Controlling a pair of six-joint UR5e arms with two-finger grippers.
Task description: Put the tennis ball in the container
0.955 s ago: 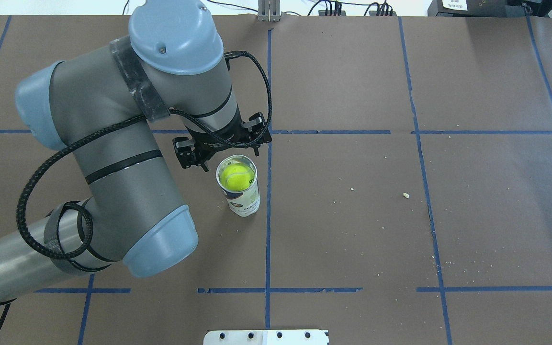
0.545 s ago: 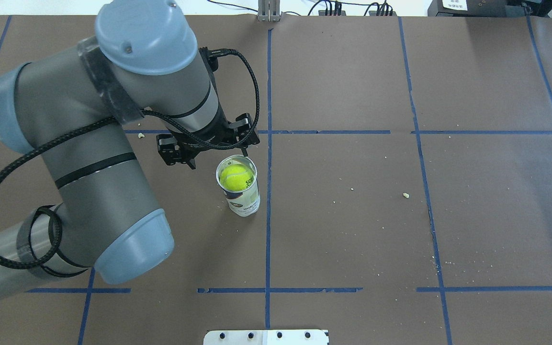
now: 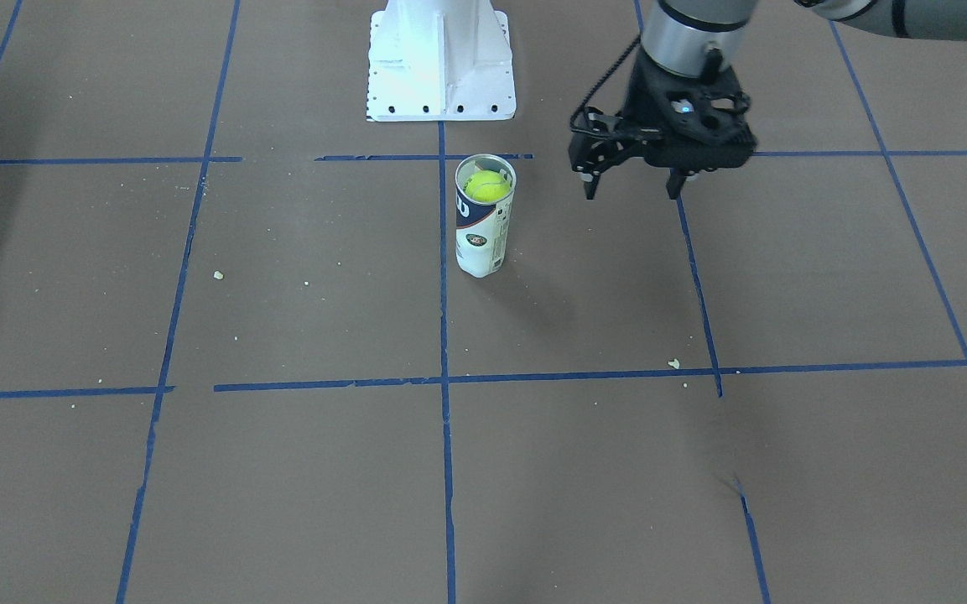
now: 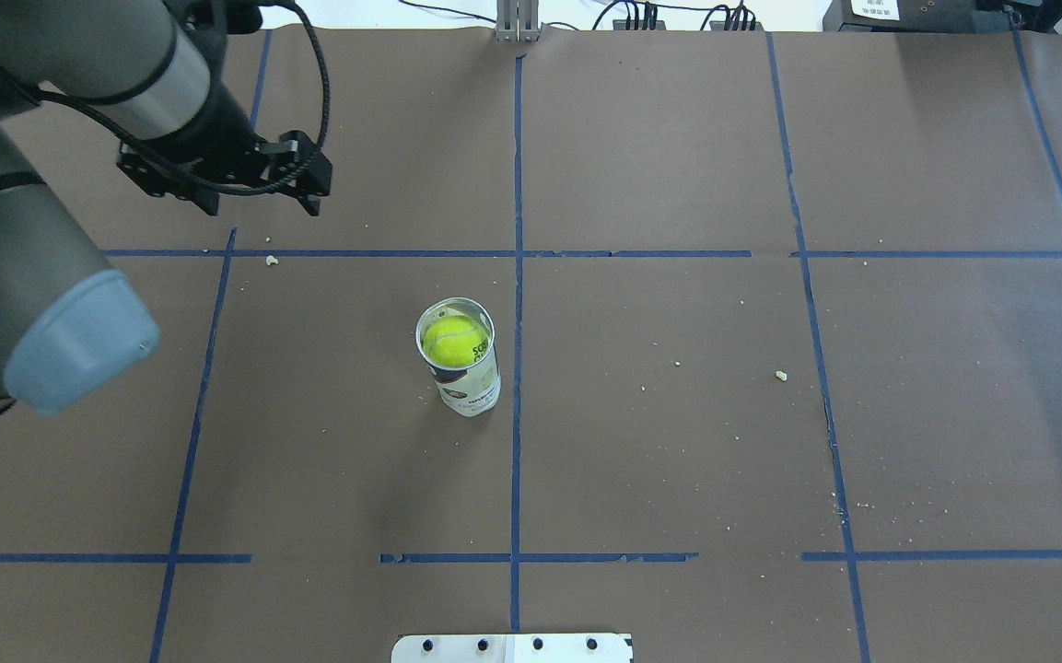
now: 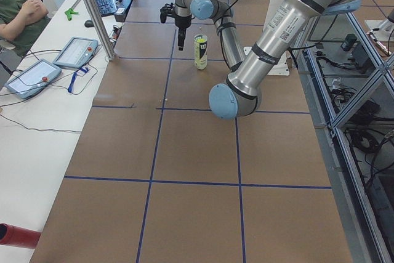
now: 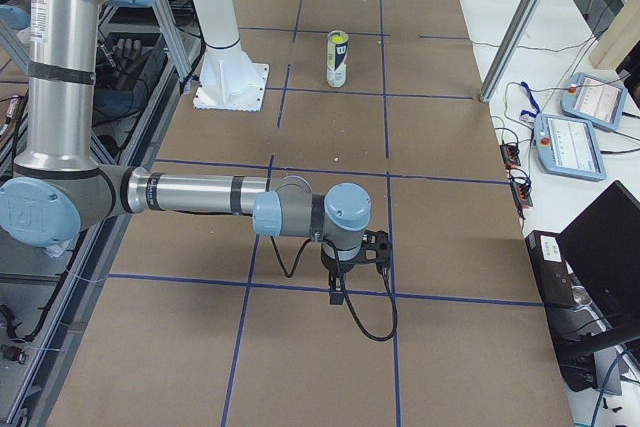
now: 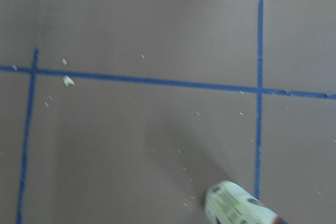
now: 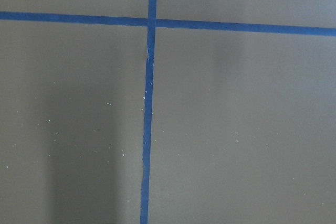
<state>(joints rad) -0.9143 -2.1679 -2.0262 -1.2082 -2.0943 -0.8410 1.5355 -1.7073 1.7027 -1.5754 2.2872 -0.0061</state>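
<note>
The tennis ball (image 4: 454, 339) sits inside the container (image 4: 466, 382), just below its metal rim. This clear tube with a white and navy label stands upright near the table's middle, and both also show in the front view, ball (image 3: 487, 186) in container (image 3: 480, 239). My left gripper (image 4: 262, 207) hangs open and empty above the table, well off to the tube's far left. The front view shows that left gripper (image 3: 632, 191) with its fingers spread. The tube's base (image 7: 236, 208) shows at the bottom of the left wrist view. My right gripper (image 6: 345, 282) hovers low, far from the tube; it is empty, but I cannot tell whether it is open or closed.
The white pedestal base (image 3: 441, 59) stands behind the tube on the robot's side. Brown paper with blue tape lines (image 4: 517, 184) covers the table, with small crumbs (image 4: 780, 375) scattered about. Tablets (image 5: 74, 50) and a seated person (image 5: 18, 4) are at a side table.
My left gripper has pulled away from beside the tube's mouth, going left and farther out, and stays open. The ball and tube have not moved.
</note>
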